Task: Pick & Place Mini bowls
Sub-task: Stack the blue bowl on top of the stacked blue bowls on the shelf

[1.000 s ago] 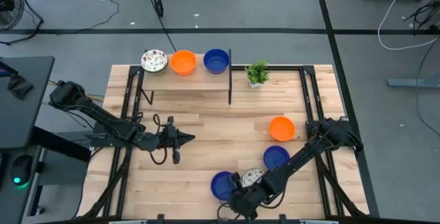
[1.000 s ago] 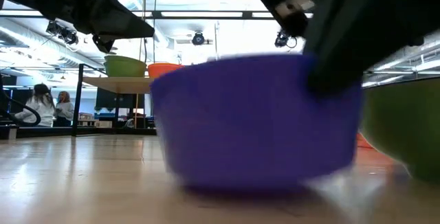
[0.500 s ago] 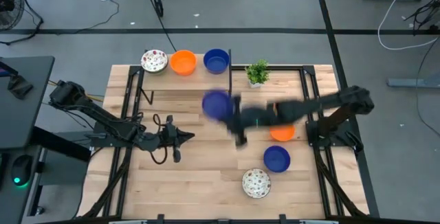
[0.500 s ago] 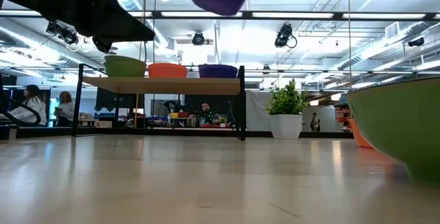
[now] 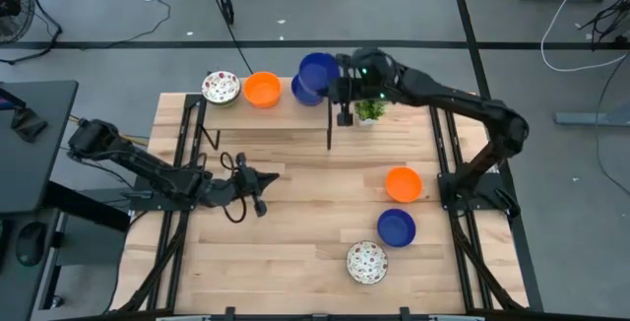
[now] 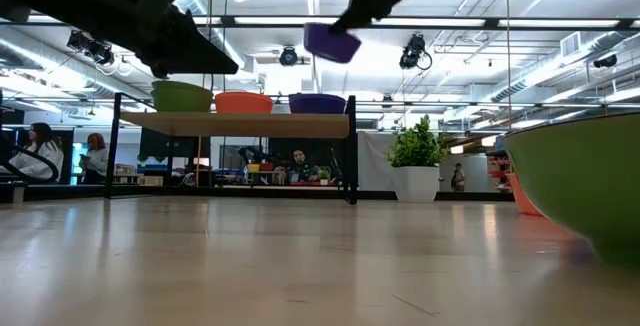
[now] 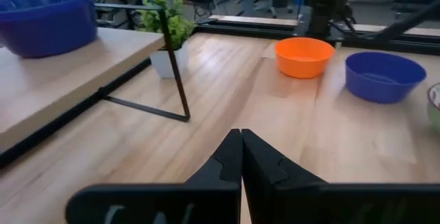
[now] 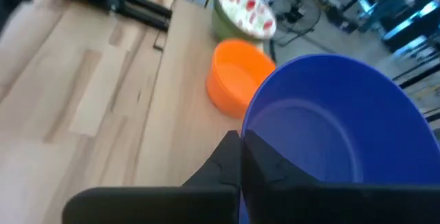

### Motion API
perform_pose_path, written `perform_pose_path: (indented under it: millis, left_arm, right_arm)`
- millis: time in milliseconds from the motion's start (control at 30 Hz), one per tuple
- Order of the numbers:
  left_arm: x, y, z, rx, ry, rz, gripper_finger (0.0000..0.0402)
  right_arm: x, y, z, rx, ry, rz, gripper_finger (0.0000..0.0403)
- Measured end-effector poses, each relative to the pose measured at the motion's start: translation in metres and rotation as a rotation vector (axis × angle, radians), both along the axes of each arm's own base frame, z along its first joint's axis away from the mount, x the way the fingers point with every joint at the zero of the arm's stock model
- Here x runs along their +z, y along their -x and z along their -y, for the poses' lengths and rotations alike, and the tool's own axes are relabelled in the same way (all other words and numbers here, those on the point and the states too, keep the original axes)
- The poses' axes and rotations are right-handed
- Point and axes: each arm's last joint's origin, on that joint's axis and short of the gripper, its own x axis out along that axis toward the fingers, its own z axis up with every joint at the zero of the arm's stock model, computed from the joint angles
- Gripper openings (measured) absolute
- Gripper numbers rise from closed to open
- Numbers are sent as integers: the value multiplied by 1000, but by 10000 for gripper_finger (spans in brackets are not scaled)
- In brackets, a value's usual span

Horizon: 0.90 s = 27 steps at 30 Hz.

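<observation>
My right gripper (image 5: 336, 75) is shut on a blue mini bowl (image 5: 317, 69) and holds it in the air over the right end of the wooden shelf (image 5: 271, 114) at the table's far side. On the shelf stand a white floral bowl (image 5: 220, 88), an orange bowl (image 5: 261, 90) and a blue bowl (image 5: 300, 93) partly hidden under the held one. An orange bowl (image 5: 403, 183), a blue bowl (image 5: 396, 227) and a floral bowl (image 5: 366, 262) rest on the table at the right. My left gripper (image 5: 271, 177) hovers shut over the table's left middle, touching nothing. My right gripper pinches the blue bowl by its rim (image 8: 249, 133), on the side of the bowl nearest the wrist, between its two fingers. The fingers (image 8: 230, 157) come from the table's right, slanting down. The bowl (image 6: 332, 42) is lifted clear above the shelf and tilted.
A small potted plant (image 5: 369, 106) stands just right of the shelf, below my right arm. The shelf has thin black legs (image 7: 180, 80). Black frame rails (image 5: 445, 134) run along the table's sides. Bare wood lies across the table's middle and near left.
My right gripper has lifted the blue bowl off the table near its near edge and swept it up and toward the far edge, to above the shelf's right end. The floral bowl beside it stayed put. My left gripper has swung slightly toward the far edge.
</observation>
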Motion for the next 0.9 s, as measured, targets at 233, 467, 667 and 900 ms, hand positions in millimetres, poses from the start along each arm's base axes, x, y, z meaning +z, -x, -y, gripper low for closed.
perform_pose_path:
  millis: [233, 467, 667, 900]
  left_arm:
    - [0, -3, -6, -19, 26, -3, 3]
    - [0, -3, -6, -20, 27, -3, 3]
    - [0, -3, -6, -27, 29, -4, 3]
    - [-1, -3, -5, -39, 40, -3, 3]
  right_arm:
    - [-34, -13, 28, 23, -43, -84, 0]
    - [-58, -26, 41, 24, -34, -120, 0]
    - [-62, -27, 41, 26, -49, -140, 2]
    - [-63, -27, 41, 28, -55, -147, 14]
